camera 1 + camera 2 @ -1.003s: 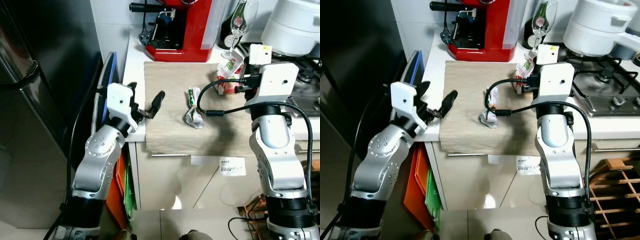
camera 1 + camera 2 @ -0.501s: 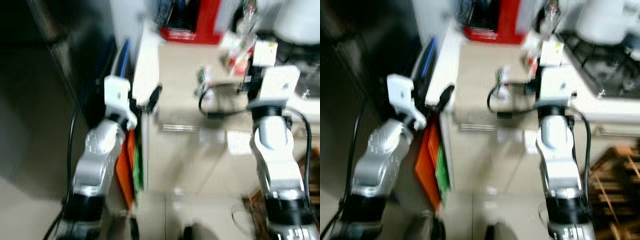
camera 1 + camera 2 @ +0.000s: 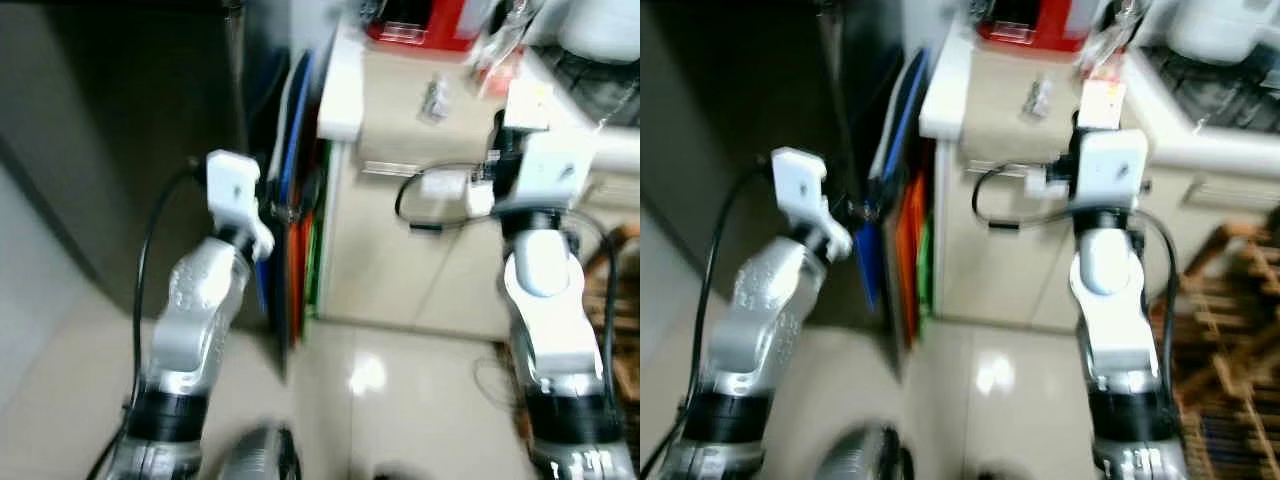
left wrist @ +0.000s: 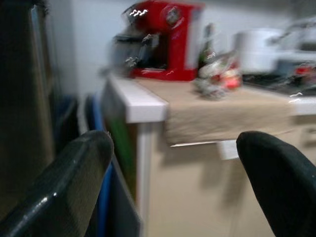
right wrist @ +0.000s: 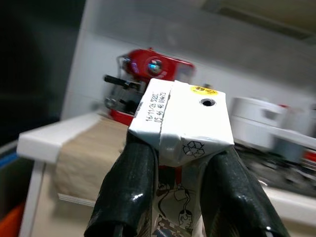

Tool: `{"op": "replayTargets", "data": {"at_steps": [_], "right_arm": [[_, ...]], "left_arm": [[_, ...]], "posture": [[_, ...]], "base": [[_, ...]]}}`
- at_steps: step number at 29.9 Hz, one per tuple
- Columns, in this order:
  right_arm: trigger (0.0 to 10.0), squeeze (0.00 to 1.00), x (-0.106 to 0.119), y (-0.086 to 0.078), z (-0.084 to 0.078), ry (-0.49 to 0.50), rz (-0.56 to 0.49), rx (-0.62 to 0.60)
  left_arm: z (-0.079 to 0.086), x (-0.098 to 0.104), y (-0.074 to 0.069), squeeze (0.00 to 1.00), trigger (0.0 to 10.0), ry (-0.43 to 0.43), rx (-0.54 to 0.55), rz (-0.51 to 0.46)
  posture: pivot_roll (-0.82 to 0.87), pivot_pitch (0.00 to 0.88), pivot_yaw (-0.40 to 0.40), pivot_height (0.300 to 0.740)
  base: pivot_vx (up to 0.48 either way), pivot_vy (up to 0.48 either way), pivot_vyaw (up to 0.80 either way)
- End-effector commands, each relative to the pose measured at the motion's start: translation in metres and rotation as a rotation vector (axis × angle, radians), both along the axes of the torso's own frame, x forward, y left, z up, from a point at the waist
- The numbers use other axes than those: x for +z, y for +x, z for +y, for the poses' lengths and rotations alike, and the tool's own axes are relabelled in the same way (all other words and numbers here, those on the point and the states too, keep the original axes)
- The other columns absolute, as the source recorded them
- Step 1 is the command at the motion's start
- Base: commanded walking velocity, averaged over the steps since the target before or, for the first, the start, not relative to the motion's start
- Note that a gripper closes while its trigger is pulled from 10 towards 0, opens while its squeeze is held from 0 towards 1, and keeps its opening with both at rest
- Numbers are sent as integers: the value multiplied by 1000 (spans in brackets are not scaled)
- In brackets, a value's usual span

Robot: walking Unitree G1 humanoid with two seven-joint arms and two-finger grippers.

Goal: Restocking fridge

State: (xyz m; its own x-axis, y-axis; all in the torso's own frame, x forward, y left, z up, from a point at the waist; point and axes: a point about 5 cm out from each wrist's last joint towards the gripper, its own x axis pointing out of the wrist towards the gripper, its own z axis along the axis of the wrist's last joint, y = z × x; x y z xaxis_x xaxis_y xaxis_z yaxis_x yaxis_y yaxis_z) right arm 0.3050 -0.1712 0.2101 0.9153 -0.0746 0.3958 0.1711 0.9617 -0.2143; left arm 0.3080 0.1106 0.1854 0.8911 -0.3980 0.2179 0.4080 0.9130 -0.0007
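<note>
— Changed since a second ago? Whole scene slid up and away: camera pulled back from the counter [image 3: 340,95], now blurred and seen from farther off, with a broad stretch of glossy floor [image 3: 400,390] opened up below.

— And the big dark mass?
— Fridge [image 3: 120,130] front, looming along the robot's left, far more of it in frame than before. Narrow gap between fridge and cabinet side, crammed with upright blue, orange and green boards [image 3: 300,200].

— Counter contents?
— Beige cloth [image 3: 1010,125] draped over the front edge. Red coffee machine [image 4: 160,42] at the back against the tiled wall, crumpled packet [image 3: 433,98] lying on the cloth, white pot [image 3: 1220,25] over on the stove side. All where they stood a second ago, just smaller.

— The task's thing?
— Carton [image 5: 182,128], white top with printed date and a yellow sticker, clamped upright between the right gripper [image 5: 182,197] fingers [image 5: 128,187], raised in front of the cabinet face, off the counter.

— Other arm?
— Left gripper [image 4: 173,168] spread wide with nothing between, fingers [image 4: 64,182] well apart, raised beside the gap with the boards, facing the counter corner.

— Room to move?
— Open floor in front of the cabinet and fridge; wooden rack [image 3: 1230,330] crowding the robot's right.
</note>
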Motion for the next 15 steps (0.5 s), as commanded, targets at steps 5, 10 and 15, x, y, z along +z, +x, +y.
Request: {"op": "replayTargets", "data": {"at_steps": [5,10,15], "right_arm": [[10000,0,2,1,-1,-6,-15,-4],[10000,0,-1,3,0,-6,-4,2],[10000,0,0,3,0,-9,-4,5]], "left_arm": [[-4,8,-4,0,10000,-41,-60,-42],[-6,8,-5,0,10000,-27,-72,-41],[-6,8,-5,0,10000,-28,-74,-45]], "posture": [[-68,0,-6,711],[-67,0,-7,711],[-70,0,-11,711]], "base": [[0,-64,0],[0,-478,0],[0,-468,0]]}}
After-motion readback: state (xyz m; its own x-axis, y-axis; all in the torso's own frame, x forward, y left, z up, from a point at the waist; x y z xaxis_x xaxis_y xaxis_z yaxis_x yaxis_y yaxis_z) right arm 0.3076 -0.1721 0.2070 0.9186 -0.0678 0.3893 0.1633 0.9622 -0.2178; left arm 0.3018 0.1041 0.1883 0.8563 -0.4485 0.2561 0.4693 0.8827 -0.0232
